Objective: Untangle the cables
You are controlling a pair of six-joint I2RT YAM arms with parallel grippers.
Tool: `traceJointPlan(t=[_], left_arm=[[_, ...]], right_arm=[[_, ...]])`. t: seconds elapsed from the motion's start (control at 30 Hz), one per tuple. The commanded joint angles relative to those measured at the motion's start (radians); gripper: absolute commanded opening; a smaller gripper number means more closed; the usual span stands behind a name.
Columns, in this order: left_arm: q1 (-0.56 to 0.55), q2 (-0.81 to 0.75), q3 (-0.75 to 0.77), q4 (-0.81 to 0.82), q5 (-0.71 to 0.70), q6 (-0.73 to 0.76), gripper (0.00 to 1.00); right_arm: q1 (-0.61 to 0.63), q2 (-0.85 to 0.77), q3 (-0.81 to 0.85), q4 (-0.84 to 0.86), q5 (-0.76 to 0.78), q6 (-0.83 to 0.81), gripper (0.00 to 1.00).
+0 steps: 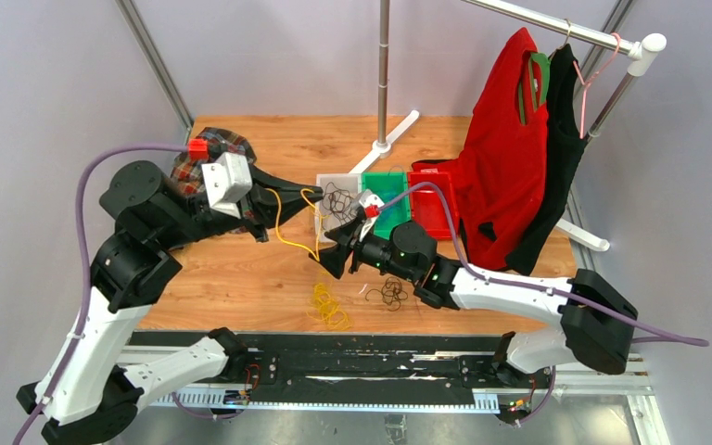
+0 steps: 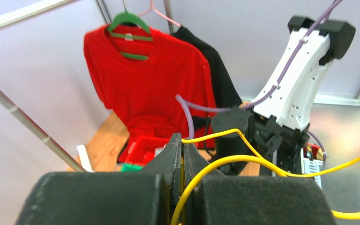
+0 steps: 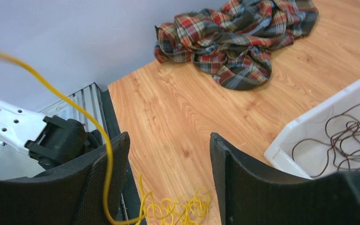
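The left arm (image 1: 88, 338) and right arm (image 1: 510, 289) are built of white links and black joints. A purple hose (image 1: 78, 209) is routed along each. Black gripper fingers (image 3: 262, 187) are fitted.

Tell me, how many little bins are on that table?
3, in a row on the table: a white bin holding a dark cable, a green bin right of it, then a red bin against the hanging red shirt. That shirt may hide more.
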Motion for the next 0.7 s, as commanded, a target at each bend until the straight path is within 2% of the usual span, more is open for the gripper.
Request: traceJointPlan(t=[0.0,0.33,0.43,0.57,0.67], left_arm=[[0.003,0.026,0.114,0.029,0.019,0.006,0.01],[0.003,0.115,0.37,0.068,-0.025,0.045,0.01],[0.003,0.137,0.432,0.098,-0.062,0.07,0.0],[0.003,0.167,0.512,0.158,-0.122,0.105,0.01],[0.003,0.193,0.565,0.216,-0.173,0.126,0.01]], right_arm=[[0.015,0.063,-0.04,0.054,0.04,0.043,0.62],[0.015,0.217,-0.159,0.185,0.099,0.11,0.53],[0.015,0.243,-0.191,0.188,0.122,0.111,0.46],[0.015,0.267,-0.223,0.161,0.148,0.12,0.29],[0.016,0.282,-0.249,0.159,0.153,0.136,0.22]])
